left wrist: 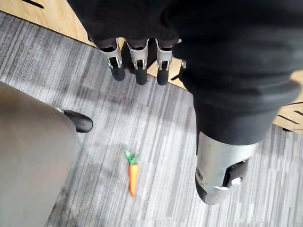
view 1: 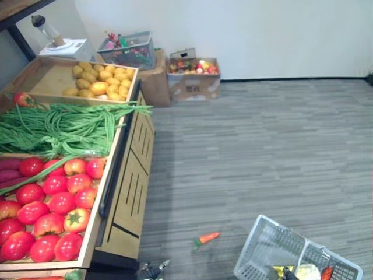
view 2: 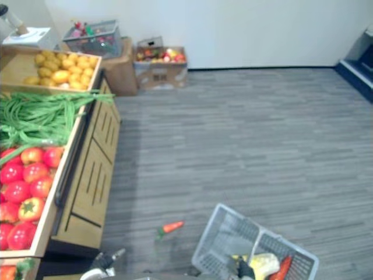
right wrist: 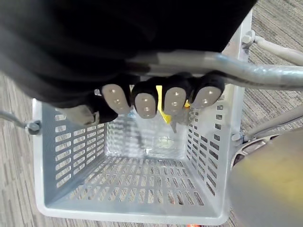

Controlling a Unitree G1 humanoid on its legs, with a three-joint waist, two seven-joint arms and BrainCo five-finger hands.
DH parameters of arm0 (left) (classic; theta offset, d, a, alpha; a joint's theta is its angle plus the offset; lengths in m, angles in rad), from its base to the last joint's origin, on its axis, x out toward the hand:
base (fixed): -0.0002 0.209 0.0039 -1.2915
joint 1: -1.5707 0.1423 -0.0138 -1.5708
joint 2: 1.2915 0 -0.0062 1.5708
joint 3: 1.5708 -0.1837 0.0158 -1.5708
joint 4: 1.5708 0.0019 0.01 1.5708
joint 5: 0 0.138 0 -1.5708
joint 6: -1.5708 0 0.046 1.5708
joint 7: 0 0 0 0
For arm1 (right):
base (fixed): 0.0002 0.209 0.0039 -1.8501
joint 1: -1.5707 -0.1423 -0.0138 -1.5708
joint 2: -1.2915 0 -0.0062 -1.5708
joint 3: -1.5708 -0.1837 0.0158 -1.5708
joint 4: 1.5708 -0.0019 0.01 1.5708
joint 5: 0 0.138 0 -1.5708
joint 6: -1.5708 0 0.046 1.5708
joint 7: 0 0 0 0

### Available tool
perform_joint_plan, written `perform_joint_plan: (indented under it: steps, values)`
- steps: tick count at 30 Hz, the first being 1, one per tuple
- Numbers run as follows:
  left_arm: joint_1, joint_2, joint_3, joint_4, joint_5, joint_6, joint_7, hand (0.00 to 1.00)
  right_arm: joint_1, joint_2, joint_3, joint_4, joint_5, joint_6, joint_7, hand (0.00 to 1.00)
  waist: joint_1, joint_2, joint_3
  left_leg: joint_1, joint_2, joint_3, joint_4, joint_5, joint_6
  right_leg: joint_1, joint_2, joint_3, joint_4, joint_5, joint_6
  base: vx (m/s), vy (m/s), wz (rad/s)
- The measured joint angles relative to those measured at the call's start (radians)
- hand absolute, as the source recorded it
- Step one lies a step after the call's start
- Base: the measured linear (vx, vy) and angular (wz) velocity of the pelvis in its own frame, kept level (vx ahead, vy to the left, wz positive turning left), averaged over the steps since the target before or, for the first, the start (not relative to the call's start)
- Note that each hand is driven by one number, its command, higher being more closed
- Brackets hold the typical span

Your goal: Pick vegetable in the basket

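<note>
My right robot hand (right wrist: 161, 97) hangs knuckles-up, fingers curled tight round the handle (right wrist: 265, 73) of the basket (right wrist: 118, 189) and gripping it from above. My left robot hand (left wrist: 137, 66) hangs off to the basket's left, fingers straight, pointing down, holding nothing. The carrot (left wrist: 133, 174) lies on the floor (left wrist: 156, 142) near the basket, outside it.

The floor (view 1: 262, 146) is showing grey carpet in fine stripes. An orange carrot (view 1: 208, 238) is wearing a green top. The basket (view 1: 262, 248) is appearing pale grey, its walls patterned with slots. On the tan wooden stand (view 1: 131, 175), tomatoes (view 1: 55, 201) are glowing red, beans (view 1: 64, 125) green, potatoes (view 1: 96, 79) yellow. The left hand (left wrist: 137, 64) is showing silver fingers with dark tips.
</note>
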Motion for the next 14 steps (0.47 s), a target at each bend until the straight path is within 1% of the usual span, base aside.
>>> perform_joint_plan:
  steps: [5,7,9,14]
  values:
    - [-0.001,0.01,-0.049,0.003,0.004,0.0,0.001,0.0,0.001,-0.002,0.001,0.006,0.007,0.001,0.0,1.0,-0.003,0.0,-0.001,0.015,-0.005,0.028,-0.015,0.004,0.001,0.007,0.0,0.025,-0.028,0.023,0.006,-0.01,0.033,-0.15]
    - [0.0,0.017,-0.071,0.009,0.009,-0.001,0.001,0.0,0.002,-0.003,0.001,0.01,0.01,0.001,0.0,1.0,-0.018,-0.001,-0.001,0.026,-0.007,0.028,-0.016,0.004,0.001,0.019,-0.001,0.024,-0.035,0.026,0.008,0.0,0.0,0.0]
    - [0.0,0.02,-0.088,0.01,0.029,-0.001,0.0,0.0,0.002,-0.003,0.004,0.012,0.01,0.001,0.0,1.0,-0.022,-0.001,-0.006,0.027,-0.007,0.032,-0.016,0.004,0.001,0.02,-0.001,0.027,-0.035,0.026,0.008,0.0,0.004,-0.02]
    - [0.0,0.021,-0.096,0.01,0.031,-0.001,-0.001,0.0,0.002,-0.013,0.042,0.014,0.006,0.001,0.003,1.0,-0.022,-0.001,-0.007,0.036,-0.005,0.036,-0.017,0.003,0.0,0.025,0.001,0.031,-0.035,0.026,0.008,0.0,0.001,-0.01]
